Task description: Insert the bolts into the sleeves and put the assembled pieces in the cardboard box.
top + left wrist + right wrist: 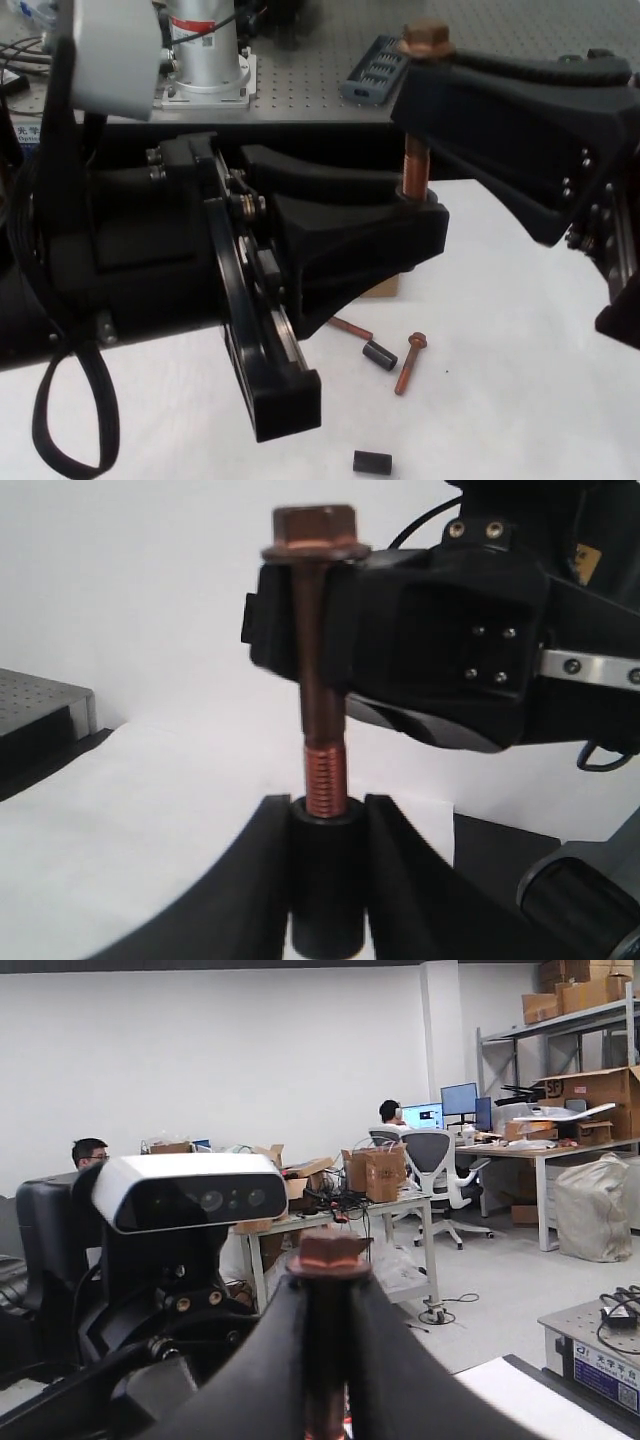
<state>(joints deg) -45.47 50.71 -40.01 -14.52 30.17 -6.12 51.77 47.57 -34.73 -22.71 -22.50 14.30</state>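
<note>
My left gripper (325, 832) is shut on a black sleeve (325, 890), held upright above the white sheet. A copper bolt (314, 690) stands vertically over it, its threaded tip just inside the sleeve's top. My right gripper (328, 1295) is shut on the bolt's shank under the hex head (328, 1252). In the high view the bolt (414, 165) runs from the right gripper (425, 95) down to the left gripper (415, 205). A corner of the cardboard box (382, 287) peeks from under the left gripper.
On the white sheet (520, 350) lie a loose bolt (409, 363), a sleeve (379, 354), a second partly hidden bolt (352, 327) and a sleeve near the front edge (372, 462). A perforated bench (500, 30) with a silver post (205, 50) stands behind.
</note>
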